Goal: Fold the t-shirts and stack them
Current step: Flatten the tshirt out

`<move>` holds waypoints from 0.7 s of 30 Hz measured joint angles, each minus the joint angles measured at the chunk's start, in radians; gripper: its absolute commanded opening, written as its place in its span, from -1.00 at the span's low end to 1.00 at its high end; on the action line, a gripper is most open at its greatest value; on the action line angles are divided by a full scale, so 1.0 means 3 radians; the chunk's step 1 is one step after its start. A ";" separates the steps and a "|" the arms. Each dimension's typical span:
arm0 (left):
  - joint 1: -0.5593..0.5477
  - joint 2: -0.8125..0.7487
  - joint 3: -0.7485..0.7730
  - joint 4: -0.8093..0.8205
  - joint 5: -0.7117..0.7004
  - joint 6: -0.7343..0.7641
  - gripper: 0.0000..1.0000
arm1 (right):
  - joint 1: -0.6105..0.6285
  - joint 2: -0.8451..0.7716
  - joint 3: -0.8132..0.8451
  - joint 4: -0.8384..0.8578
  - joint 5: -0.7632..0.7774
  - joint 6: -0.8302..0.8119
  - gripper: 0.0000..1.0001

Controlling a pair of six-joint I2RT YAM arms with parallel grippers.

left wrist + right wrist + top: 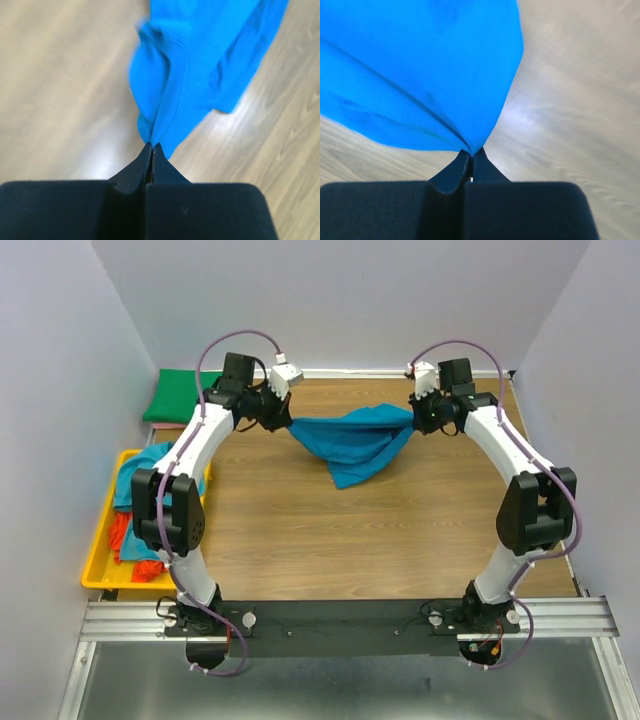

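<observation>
A blue t-shirt [350, 440] hangs stretched between my two grippers above the far part of the wooden table [350, 530], its middle sagging to the wood. My left gripper [284, 423] is shut on the shirt's left end; in the left wrist view the cloth [195, 65] runs out from the closed fingertips [151, 146]. My right gripper [417, 420] is shut on the shirt's right end; in the right wrist view the cloth [420, 70] fans out from the closed tips [471, 150]. A folded green shirt [180, 395] lies at the far left.
A yellow tray [100, 570] at the left edge holds a heap of crumpled shirts [135, 510], blue and orange-red. Pale walls close in the table on three sides. A metal rail [340, 618] with the arm bases runs along the near edge.
</observation>
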 measured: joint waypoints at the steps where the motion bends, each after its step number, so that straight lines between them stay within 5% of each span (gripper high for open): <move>1: -0.0004 -0.0061 0.0099 -0.0027 -0.0057 0.0025 -1.00 | 0.0006 -0.0058 0.0062 0.0004 0.0029 -0.0043 -0.99; 13: -0.0079 -0.0510 0.0902 0.0094 -0.0838 0.0051 -1.00 | 0.0070 -0.0286 0.0814 0.0043 0.0334 -0.0421 -0.99; 21: -0.0125 -0.1074 0.0843 0.0272 -0.1007 0.0328 -1.00 | 0.0125 -0.0781 0.0861 0.0099 0.0371 -0.0749 -0.99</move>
